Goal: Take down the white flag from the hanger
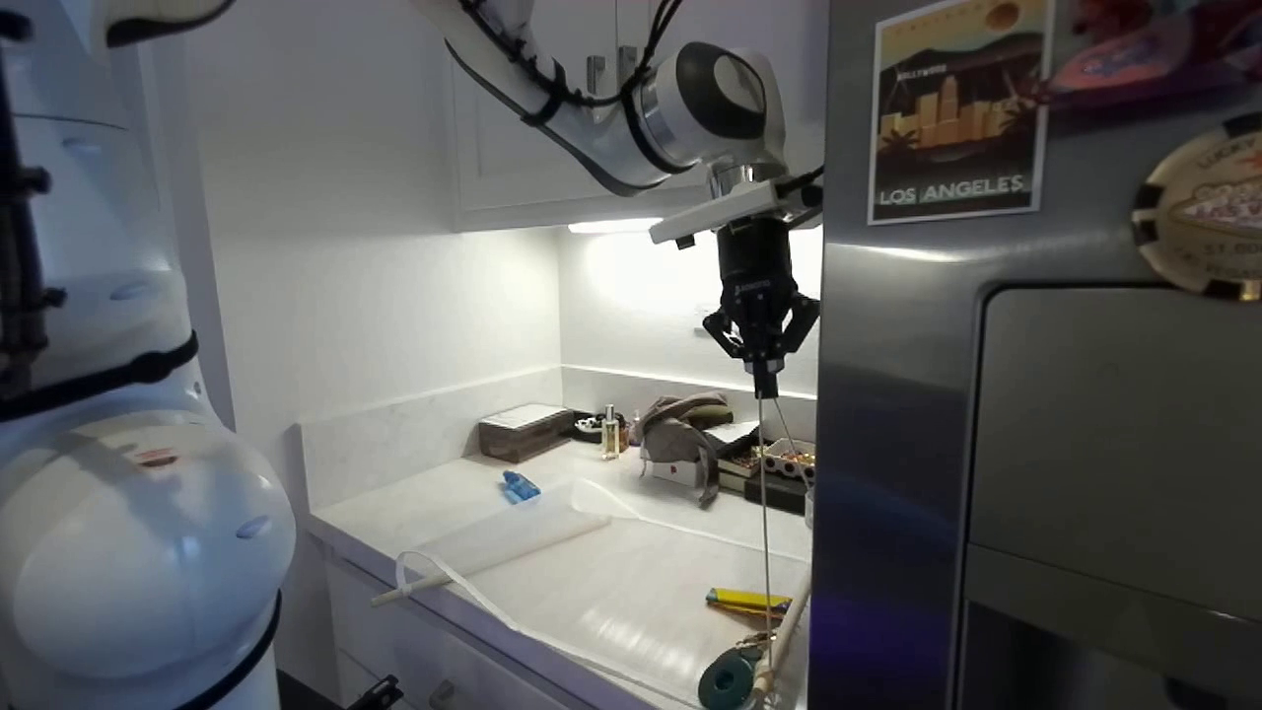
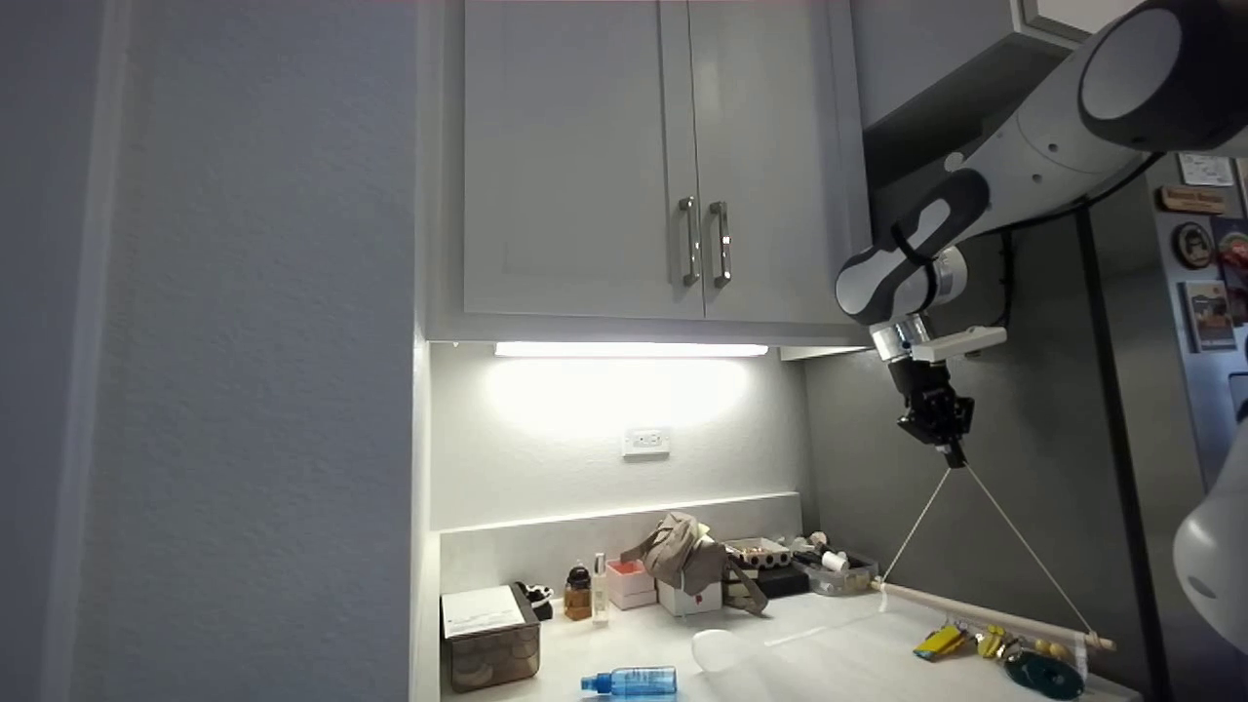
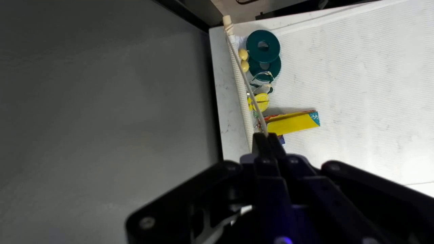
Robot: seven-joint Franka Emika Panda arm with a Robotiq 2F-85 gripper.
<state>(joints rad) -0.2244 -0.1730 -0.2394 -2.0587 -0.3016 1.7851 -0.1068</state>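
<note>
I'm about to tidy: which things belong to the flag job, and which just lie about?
Flag job:
white flag
wooden rod
cord
gripper

Lying about:
blue spray bottle
perfume bottle
translucent brown box
teal rings on the flag (attachment unclear)

My gripper (image 1: 765, 387) hangs above the counter (image 1: 424, 505), on the right; a cord (image 1: 764, 532) slopes from it to both ends of a rod (image 2: 993, 613), just left of the fridge (image 1: 897, 444). The flag (image 3: 346, 84) spreads left toward a second rod (image 1: 424, 583), which juts past the near edge. On the flag's right part lie discs (image 3: 264, 58) and, farther, a packet (image 3: 293, 123). A spray bottle (image 2: 632, 681) lies between the second rod and a far-left box (image 2: 490, 651); right of that, bottles (image 2: 577, 597), a cloth bundle (image 2: 681, 556) and a tray (image 2: 844, 582).
</note>
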